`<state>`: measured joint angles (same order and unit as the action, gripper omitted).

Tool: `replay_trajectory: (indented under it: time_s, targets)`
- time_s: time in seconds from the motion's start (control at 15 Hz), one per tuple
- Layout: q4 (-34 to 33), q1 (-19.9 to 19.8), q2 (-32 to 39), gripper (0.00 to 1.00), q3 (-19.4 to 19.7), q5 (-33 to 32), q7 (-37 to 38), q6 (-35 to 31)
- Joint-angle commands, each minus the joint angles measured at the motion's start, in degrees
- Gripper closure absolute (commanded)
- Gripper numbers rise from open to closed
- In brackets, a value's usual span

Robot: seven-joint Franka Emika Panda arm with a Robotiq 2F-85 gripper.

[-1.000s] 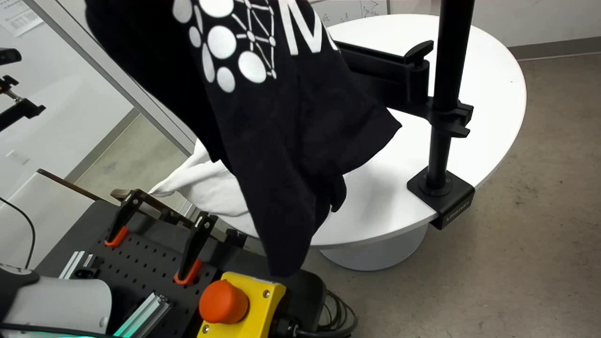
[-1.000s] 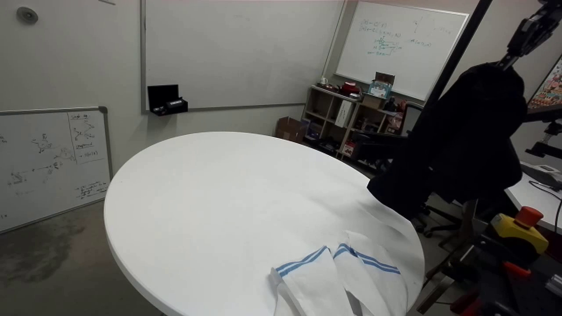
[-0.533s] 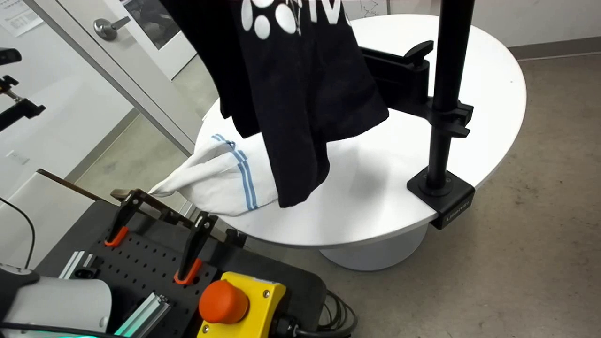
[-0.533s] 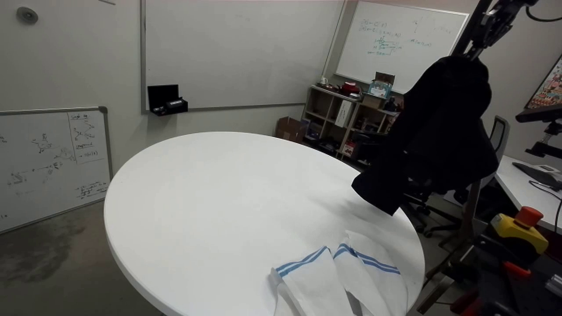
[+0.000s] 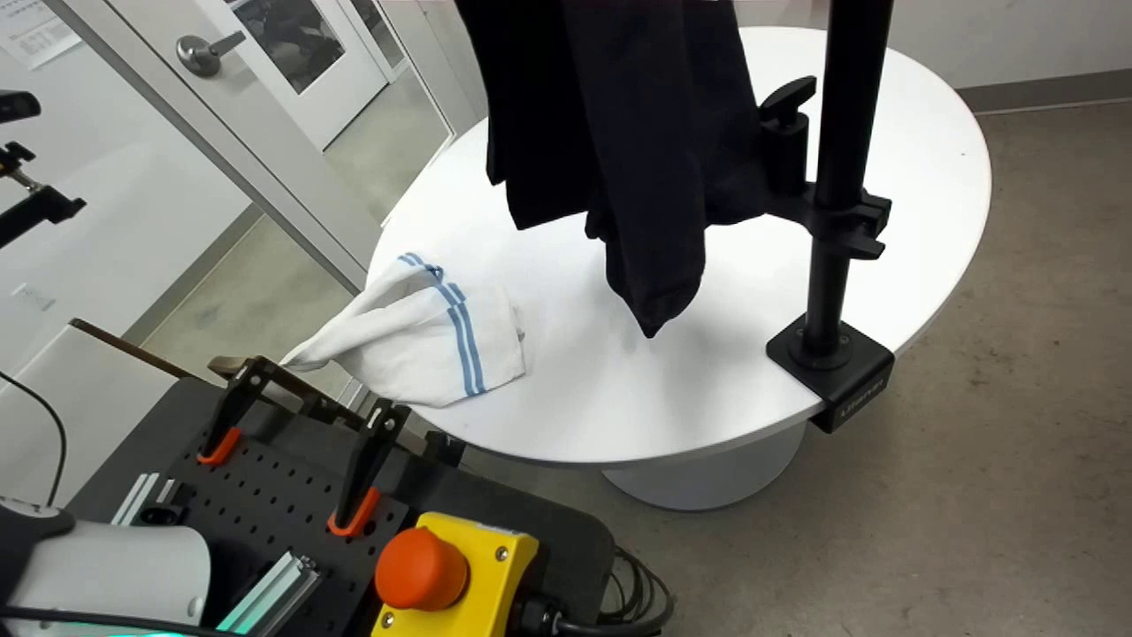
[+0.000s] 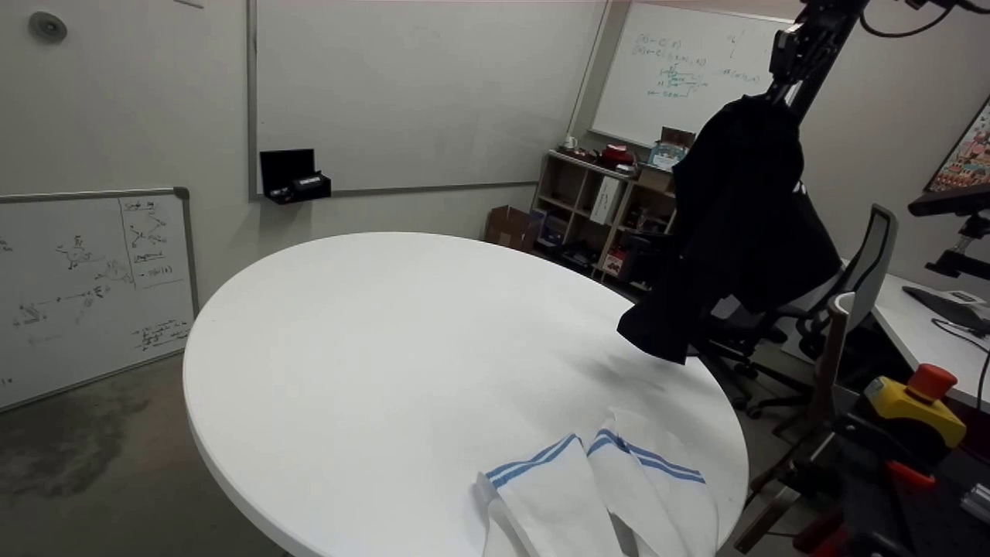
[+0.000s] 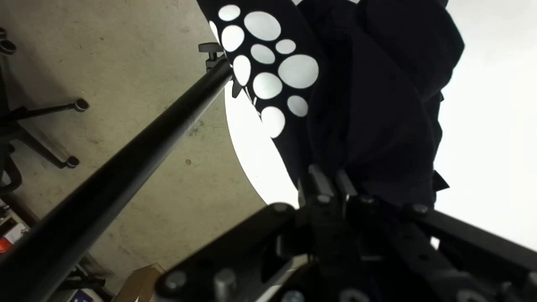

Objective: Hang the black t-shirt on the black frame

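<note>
My claw (image 7: 329, 173) grips the black shirt (image 7: 377, 105) at its top, and the rest hangs beneath, over the table (image 6: 371, 371). The black frame (image 7: 126, 174) stands upright near my claw; whether the two touch, I cannot tell. Lower than my claw, a striped towel (image 5: 424, 349) lies on the table.
</note>
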<state>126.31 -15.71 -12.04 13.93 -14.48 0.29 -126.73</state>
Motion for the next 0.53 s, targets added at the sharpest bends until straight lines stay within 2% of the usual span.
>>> replay_trajectory:
  time_s: [0.0, 0.47]
  targets:
    - [-7.3, 0.5, 7.4, 0.99, -0.3, 1.5, 2.4, 1.6]
    - [-16.2, 0.8, 18.2, 0.99, 0.0, 2.3, 6.6, 3.8]
